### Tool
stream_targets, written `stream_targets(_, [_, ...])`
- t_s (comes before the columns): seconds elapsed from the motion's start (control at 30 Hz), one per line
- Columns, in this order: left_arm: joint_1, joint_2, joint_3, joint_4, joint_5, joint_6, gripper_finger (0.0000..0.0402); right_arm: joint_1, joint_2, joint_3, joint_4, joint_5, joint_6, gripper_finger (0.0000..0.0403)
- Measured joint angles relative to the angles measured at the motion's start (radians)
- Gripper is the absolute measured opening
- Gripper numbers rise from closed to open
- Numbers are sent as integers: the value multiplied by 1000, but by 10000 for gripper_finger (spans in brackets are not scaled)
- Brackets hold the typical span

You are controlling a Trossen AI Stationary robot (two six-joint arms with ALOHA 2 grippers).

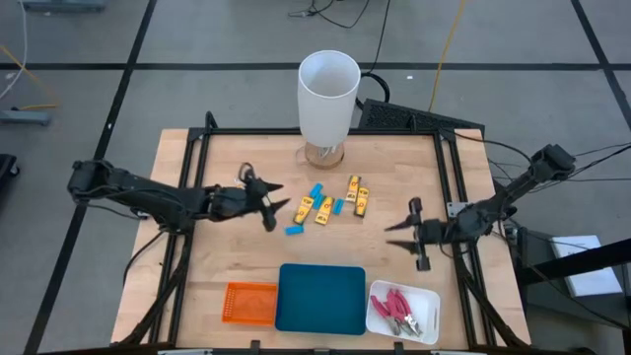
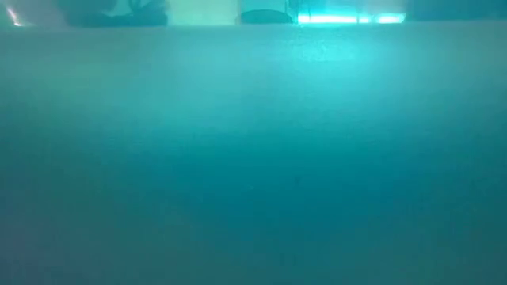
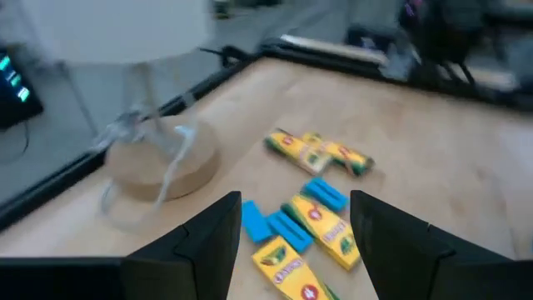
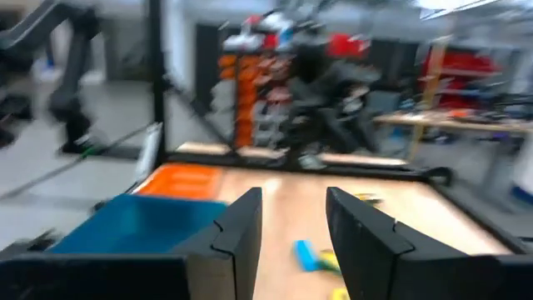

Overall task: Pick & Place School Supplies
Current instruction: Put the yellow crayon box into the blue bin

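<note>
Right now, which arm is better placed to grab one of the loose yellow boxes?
Left, probably. The left gripper is open right beside the yellow boxes and blue blocks, which fill its wrist view just past its fingers. The right gripper is open too, but sits farther off with bare table between.

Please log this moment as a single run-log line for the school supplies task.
left gripper: open, beside yellow pieces | right gripper: open, empty, moving | red-handled tools: in white tray | orange tray: appears empty

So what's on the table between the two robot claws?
From above, yellow crayon boxes and light-blue blocks lie between the left gripper and right gripper.
</note>
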Motion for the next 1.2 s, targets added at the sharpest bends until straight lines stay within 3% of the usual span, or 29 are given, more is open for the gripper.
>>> stream_targets(0.17, [22,-60,-63,-151,-2,-277,230,-138,-20,-180,310,10,-60,127])
stream_targets(0.3, [49,-61,-62,-378,47,-504,230,-224,-19,-205,300,92,-110,155])
stream_targets(0.47, [99,-61,-62,-593,99,-706,230,-278,-28,-205,308,220,-214,228])
stream_targets(0.6, [140,-61,-62,-655,105,-763,230,-286,-51,-205,359,352,-278,280])
stream_targets(0.73, [184,-61,-62,-701,128,-791,230,-285,-80,-205,327,361,-270,306])
stream_targets(0.97, [276,-61,-62,-827,157,-863,230,-285,-86,-205,272,361,-237,306])
stream_targets(1.2, [330,-60,-62,-826,203,-866,230,-285,-86,-205,271,360,-237,300])
